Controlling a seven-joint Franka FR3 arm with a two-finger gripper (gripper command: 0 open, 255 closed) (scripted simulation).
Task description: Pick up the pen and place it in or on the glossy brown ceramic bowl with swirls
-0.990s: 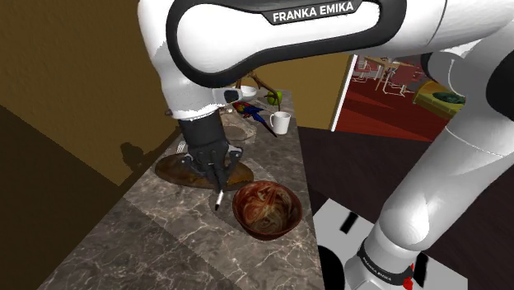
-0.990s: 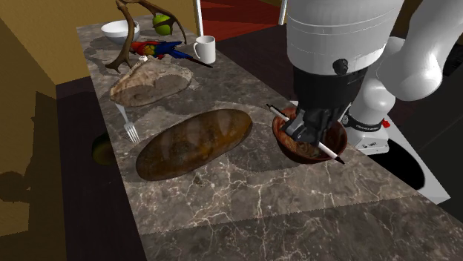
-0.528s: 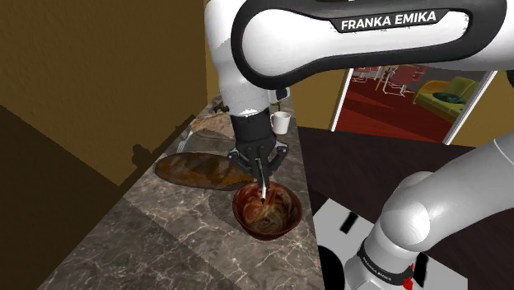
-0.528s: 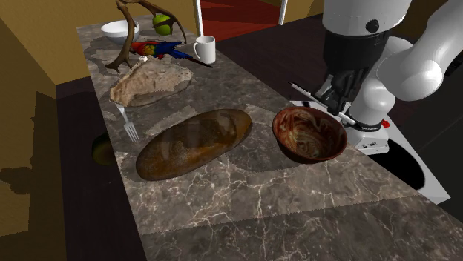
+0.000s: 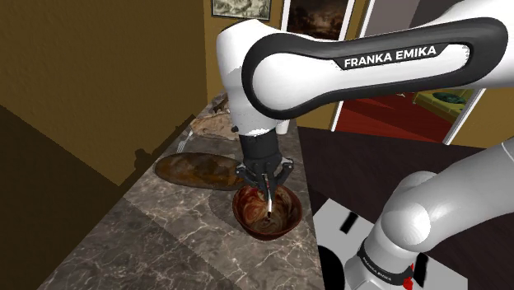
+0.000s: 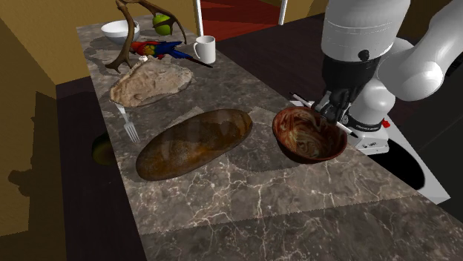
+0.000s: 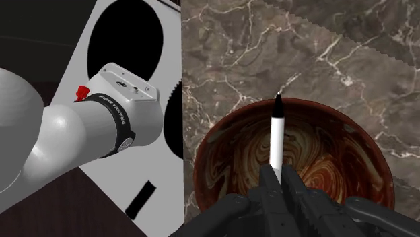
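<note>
A white pen point(image 7: 275, 134) with a black tip is clasped between my black fingers point(image 7: 288, 183), pointing out over the bowl. My gripper point(image 7: 276, 176) is shut on it. The glossy brown bowl point(image 7: 225, 138) with pale swirls sits right beneath, on the dark marble counter. In the shoulder view my gripper point(image 5: 265, 183) hangs just above the bowl point(image 5: 249, 221), the pen point(image 5: 270, 201) slanting down into its opening. From the second exterior view the pen point(image 6: 300, 99) lies nearly level across the bowl's point(image 6: 304, 141) far rim, and my gripper point(image 6: 332, 113) is low over that rim.
A long brown loaf point(image 6: 194, 141) lies beside the bowl, with a fork point(image 6: 127, 127) and a flat pale slab point(image 6: 150, 81) further along. A white mug point(image 6: 205, 49), a white bowl point(image 6: 119, 30) and a parrot figure point(image 6: 159, 49) stand at the far end. The stand point(image 7: 128, 40) borders the counter.
My gripper carried the pen from beside the loaf across to the bowl, then came down lower over it. The fingers stayed shut on the pen.
</note>
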